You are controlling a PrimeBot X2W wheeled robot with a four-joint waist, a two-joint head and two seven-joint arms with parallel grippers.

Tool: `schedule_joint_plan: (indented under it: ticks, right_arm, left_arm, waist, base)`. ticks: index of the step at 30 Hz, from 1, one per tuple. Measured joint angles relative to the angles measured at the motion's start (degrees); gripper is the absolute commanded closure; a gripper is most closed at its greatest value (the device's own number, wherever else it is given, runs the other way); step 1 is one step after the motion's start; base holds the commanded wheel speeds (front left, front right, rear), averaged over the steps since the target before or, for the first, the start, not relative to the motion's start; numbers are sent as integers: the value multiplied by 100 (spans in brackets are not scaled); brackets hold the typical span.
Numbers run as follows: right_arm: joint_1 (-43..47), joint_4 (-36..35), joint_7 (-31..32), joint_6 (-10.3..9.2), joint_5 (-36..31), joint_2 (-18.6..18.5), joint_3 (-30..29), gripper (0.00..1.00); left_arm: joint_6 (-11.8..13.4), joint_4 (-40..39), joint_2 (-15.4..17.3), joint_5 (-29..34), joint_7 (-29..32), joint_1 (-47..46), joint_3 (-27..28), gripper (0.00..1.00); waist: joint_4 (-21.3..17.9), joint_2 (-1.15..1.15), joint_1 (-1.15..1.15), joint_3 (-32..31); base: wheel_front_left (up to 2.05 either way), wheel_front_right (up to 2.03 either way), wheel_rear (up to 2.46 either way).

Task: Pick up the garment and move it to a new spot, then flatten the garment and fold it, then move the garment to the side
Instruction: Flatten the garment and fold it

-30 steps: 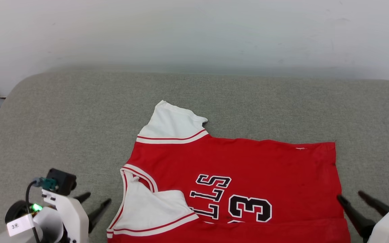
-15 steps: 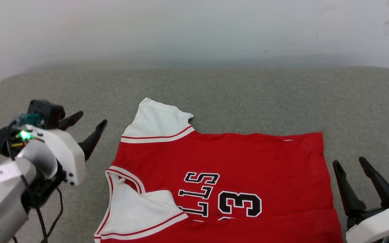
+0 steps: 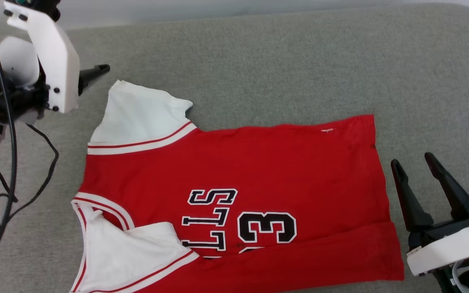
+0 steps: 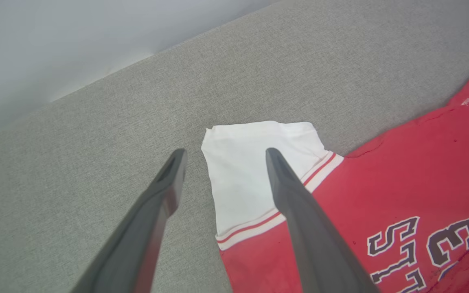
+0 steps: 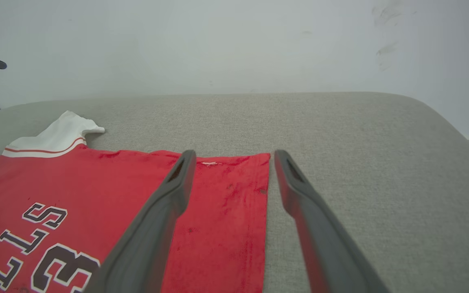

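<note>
On the grey woven-fabric cushion, the red jersey-style shirt with white sleeves and black lettering lies partly folded. The left gripper is held wide open over its far left sleeve. The right gripper is held wide open just right of the shirt.

We log the left end effector high at the head view's upper left, fingers spread; right end effector low (lower right), fingers likewise apart.
</note>
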Motion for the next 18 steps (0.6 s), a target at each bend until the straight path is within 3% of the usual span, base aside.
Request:
schedule_joint_plan:
  ticks: [8,18]
  right_arm:
    - [-295,-71,-87,0,0,-43,64,0]
    - [-487,-126,-156,0,1,-66,81,0]
  left_arm:
    - [70,385,-157,136,939,-742,-214,0]
    - [9,902,-171,358,1047,-765,-455,0]
  waist:
    - [-231,0,0,722]
    - [-447,0,0,1354]
  base:
    - [0,0,0]
    - [0,0,0]
